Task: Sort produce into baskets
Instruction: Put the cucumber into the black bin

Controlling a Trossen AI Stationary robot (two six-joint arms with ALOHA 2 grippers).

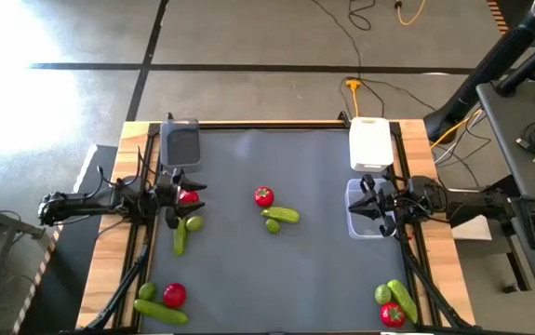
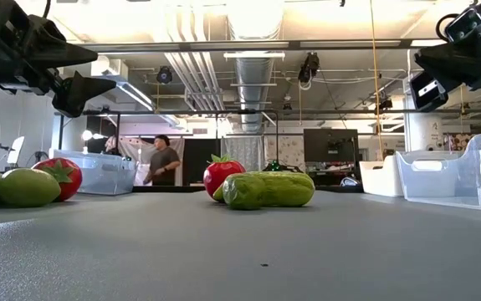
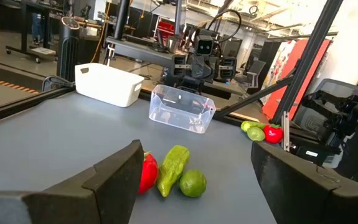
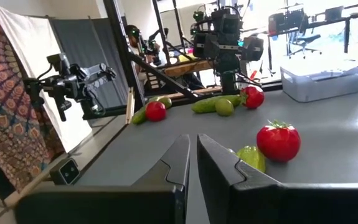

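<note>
On the near edge of the desk (image 1: 276, 279), a cucumber, tomato and lime (image 1: 148, 290) lie bunched at the left corner, and a second such cluster (image 1: 394, 303) sits at the right corner. At mid-depth, a tomato (image 1: 263, 196), a cucumber (image 1: 282, 214) and a lime (image 1: 273, 226) lie close together at the centre. The left end effector (image 1: 191, 194) hangs above a tomato (image 1: 189, 196) at the left side, fingers spread wide and empty, with a lime (image 1: 193, 222) and a cucumber (image 1: 180, 236) just nearer. The right end effector (image 1: 365, 197) hovers over the clear basket (image 1: 365, 223), fingers pressed together, holding nothing. Farthest stand the dark grey basket (image 1: 180, 142) on the left and the white basket (image 1: 370, 143) on the right.
</note>
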